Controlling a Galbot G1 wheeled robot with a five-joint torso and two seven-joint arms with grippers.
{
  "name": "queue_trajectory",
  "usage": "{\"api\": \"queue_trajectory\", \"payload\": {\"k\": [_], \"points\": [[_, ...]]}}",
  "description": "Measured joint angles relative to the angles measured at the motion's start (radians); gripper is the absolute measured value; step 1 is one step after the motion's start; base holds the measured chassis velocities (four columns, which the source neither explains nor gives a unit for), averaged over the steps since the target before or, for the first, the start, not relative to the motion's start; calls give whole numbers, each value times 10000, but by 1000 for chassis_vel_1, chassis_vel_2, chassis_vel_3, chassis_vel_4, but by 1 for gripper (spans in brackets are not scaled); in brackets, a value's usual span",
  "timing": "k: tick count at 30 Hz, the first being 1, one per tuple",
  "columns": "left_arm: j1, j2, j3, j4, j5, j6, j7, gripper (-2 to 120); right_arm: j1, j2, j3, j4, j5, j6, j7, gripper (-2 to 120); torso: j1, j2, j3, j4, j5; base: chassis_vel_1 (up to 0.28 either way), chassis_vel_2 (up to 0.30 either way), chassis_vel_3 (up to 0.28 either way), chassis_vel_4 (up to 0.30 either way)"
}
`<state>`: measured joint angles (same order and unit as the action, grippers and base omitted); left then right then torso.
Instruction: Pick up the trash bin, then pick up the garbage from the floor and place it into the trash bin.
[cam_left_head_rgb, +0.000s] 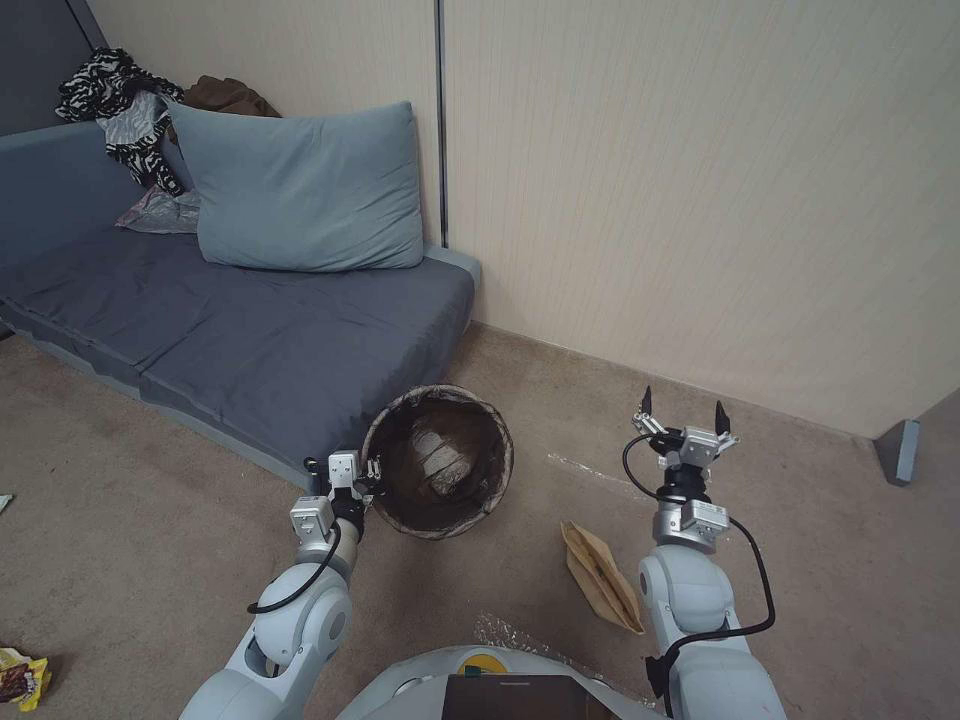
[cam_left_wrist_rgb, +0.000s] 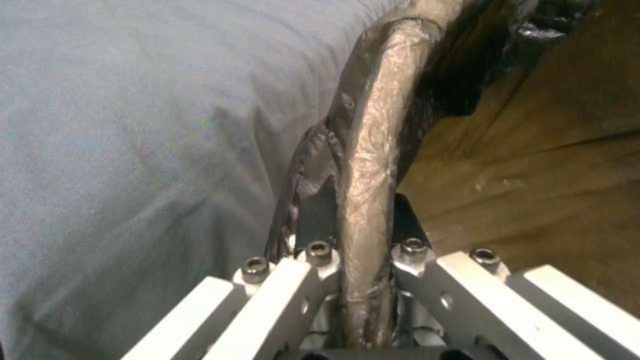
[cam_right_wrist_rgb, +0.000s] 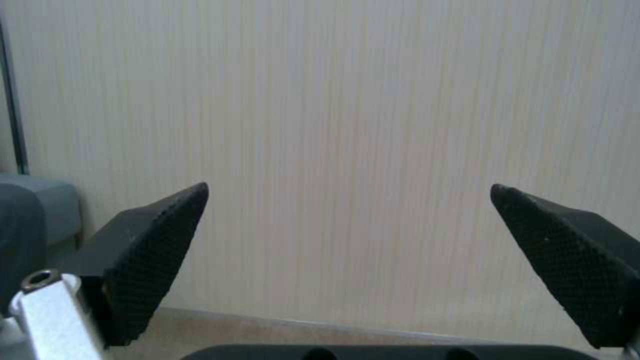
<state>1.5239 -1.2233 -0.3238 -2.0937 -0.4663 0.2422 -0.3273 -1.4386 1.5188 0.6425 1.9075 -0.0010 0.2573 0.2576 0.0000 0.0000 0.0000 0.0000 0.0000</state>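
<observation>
The bin (cam_left_head_rgb: 438, 460) sits in front of the sofa (cam_left_head_rgb: 250, 340), its mouth tipped toward the head camera so the dark liner and some pale crumpled stuff inside show. Whether its base touches the floor (cam_left_head_rgb: 130, 520) I cannot tell. The left gripper (cam_left_head_rgb: 366, 478) is clenched on the bin's near-left rim — in the left wrist view the liner-wrapped rim (cam_left_wrist_rgb: 370, 165) runs straight down between the jaws, one finger on each side of it, with the grey sofa cloth on one side and the brown inside of the bin on the other.

The paper bag (cam_left_head_rgb: 602, 575) lies flat on the floor to the right of the bin, just beside the right forearm and well apart from the bin. A yellow wrapper (cam_left_head_rgb: 20, 675) lies at the far left edge of the head view, near the robot's base.

The right gripper (cam_left_head_rgb: 682, 417) is held up off the floor to the right of the bin, released — its two black fingers (cam_right_wrist_rgb: 150, 260) stand wide apart with nothing between them, facing the pale wall (cam_right_wrist_rgb: 347, 125).

On the sofa, a blue pillow (cam_left_head_rgb: 300, 190) leans against the wall, with a heap of clothes (cam_left_head_rgb: 130, 110) behind it.
</observation>
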Motion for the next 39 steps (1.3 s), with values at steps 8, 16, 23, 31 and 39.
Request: {"api": "queue_trajectory", "payload": {"k": [8,16,23,31,39], "points": [[0,0,0,0,0,0,0,0,0,0,0,0,0,0,0,100,0,0,0,0,0,0,0,0,0],[0,-1,0,0,0,0,0,0,-64,-705,-133,102,418,-276,5,100,0,0,0,1,1,0,0,0,0],[0,0,0,0,0,0,1,0,-259,-2629,-524,445,1645,-1057,4,100,0,0,0,-1,4,0,0,0,0],[0,0,0,-1,0,0,0,0,-473,-4676,-933,810,2946,-1889,11,100,0,0,1,0,3,0,0,0,0],[0,-1,1,0,0,0,0,0,-621,-6110,-1218,1061,3855,-2470,18,100,0,0,1,1,-1,0,0,0,0]]}}
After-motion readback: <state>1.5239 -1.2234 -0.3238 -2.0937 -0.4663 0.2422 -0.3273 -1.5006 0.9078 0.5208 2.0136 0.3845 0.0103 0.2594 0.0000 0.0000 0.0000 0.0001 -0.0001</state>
